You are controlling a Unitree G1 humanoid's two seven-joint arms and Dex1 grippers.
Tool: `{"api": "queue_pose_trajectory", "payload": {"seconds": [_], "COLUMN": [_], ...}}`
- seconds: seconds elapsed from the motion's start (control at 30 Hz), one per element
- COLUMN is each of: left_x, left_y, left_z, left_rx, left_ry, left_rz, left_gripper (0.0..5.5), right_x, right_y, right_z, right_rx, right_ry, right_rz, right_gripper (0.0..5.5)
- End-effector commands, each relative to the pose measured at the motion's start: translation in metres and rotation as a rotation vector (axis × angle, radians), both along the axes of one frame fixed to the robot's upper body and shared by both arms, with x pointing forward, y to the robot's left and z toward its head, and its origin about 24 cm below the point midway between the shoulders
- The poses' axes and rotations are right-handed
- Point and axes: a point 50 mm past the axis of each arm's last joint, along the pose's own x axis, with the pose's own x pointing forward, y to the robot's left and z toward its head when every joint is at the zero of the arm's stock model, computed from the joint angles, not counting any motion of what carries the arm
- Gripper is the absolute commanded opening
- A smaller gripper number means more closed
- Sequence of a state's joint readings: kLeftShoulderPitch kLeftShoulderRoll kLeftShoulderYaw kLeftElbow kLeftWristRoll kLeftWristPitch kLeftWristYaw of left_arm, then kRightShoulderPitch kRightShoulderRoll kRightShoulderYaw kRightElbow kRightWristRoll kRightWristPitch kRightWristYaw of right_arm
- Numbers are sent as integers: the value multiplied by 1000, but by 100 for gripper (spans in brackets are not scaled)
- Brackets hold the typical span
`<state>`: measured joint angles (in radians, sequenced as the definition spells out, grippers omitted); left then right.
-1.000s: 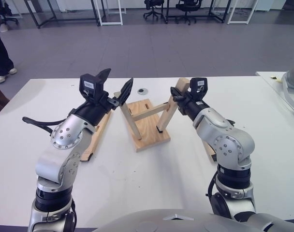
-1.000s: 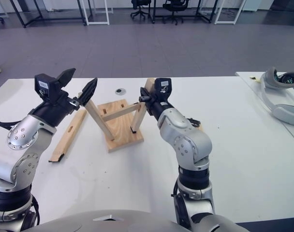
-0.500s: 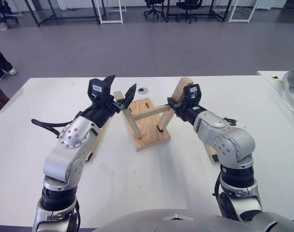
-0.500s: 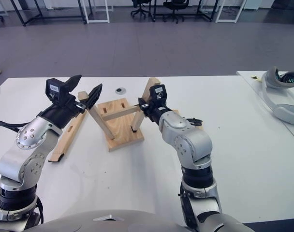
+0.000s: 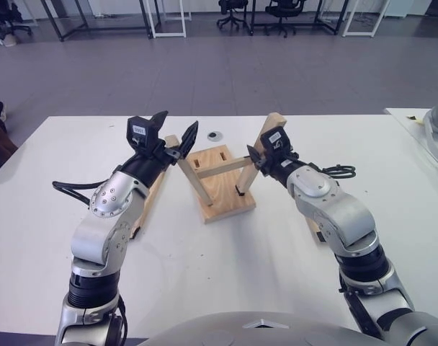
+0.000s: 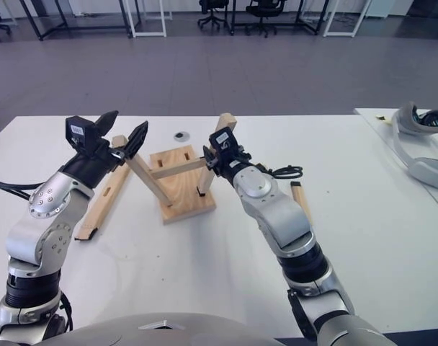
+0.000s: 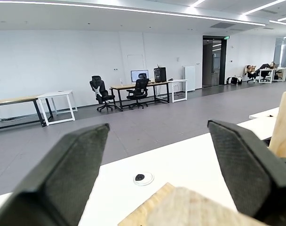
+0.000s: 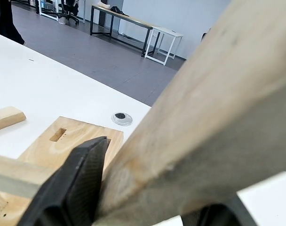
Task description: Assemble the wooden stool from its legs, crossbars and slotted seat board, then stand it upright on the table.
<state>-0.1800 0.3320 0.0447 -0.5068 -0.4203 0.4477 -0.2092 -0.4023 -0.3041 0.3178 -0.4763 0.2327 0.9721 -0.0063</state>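
Observation:
The slotted seat board [image 5: 222, 193] lies flat mid-table. Two legs rise from it, joined by a crossbar [image 5: 220, 167]. The left leg [image 5: 191, 173] leans left and the right leg [image 5: 266, 137] leans right. My left gripper [image 5: 174, 133] is open, its fingers [image 7: 63, 174] on either side of the left leg's top end [image 7: 194, 207] without touching it. My right gripper [image 6: 213, 155] is shut on the right leg about halfway up. In the right wrist view one finger [image 8: 82, 174] presses against that leg [image 8: 204, 108].
A loose wooden leg [image 5: 143, 205] lies on the table under my left arm. A thinner wooden piece [image 6: 300, 202] lies to the right of my right arm. Behind the seat board is a round cable grommet [image 5: 213, 135]. A headset [image 6: 421, 144] rests on the neighbouring table at right.
My left gripper has come in to straddle the left leg's top. My right arm has stretched forward, its elbow swinging out, and its gripper has closed in on the right leg.

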Motion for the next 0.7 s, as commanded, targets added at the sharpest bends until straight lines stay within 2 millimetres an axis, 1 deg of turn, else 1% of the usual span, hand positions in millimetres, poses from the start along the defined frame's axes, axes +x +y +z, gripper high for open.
{"api": "queue_pose_trajectory", "payload": {"seconds": [0.03, 0.07, 0.13, 0.2, 0.3, 0.4, 0.43, 0.47, 0.5, 0.53, 0.57, 0.6, 0.63, 0.7], "left_x": [6, 5, 1, -4, -12, -22, -24, -24, -24, -23, -22, -21, -21, -21], "left_y": [-4, -2, 8, 17, 27, 25, 22, 19, 17, 15, 14, 12, 11, 10], "left_z": [-4, -2, 6, 14, 25, 39, 42, 44, 45, 46, 47, 48, 48, 48], "left_rx": [3, 8, 11, 22, 45, 38, 46, 57, 68, 71, 69, 67, 66, 68], "left_ry": [18, 6, -32, -65, -106, -158, -169, -175, -177, -180, -182, -184, -184, -182], "left_rz": [-3, -1, 21, 39, 42, 23, 14, 2, -4, -8, -12, -16, -19, -22], "left_gripper": [385, 385, 385, 385, 385, 385, 385, 385, 385, 385, 385, 385, 385, 385], "right_x": [-13, -13, -12, -9, -6, -3, -4, -6, -8, -9, -9, -7, -6, -3], "right_y": [-1, -5, -19, -32, -48, -51, -50, -49, -48, -47, -49, -54, -58, -67], "right_z": [-29, -26, -15, 0, 25, 56, 64, 68, 67, 60, 48, 34, 26, 17], "right_rx": [61, 105, 227, 308, 371, 460, 486, 502, 503, 495, 484, 449, 435, 447], "right_ry": [197, 197, 170, 97, -57, -209, -244, -259, -251, -222, -176, -131, -111, -75], "right_rz": [73, 68, 77, 99, 145, 207, 233, 249, 257, 254, 224, 176, 140, 76], "right_gripper": [217, 217, 217, 217, 217, 217, 217, 217, 217, 217, 217, 217, 217, 217]}}
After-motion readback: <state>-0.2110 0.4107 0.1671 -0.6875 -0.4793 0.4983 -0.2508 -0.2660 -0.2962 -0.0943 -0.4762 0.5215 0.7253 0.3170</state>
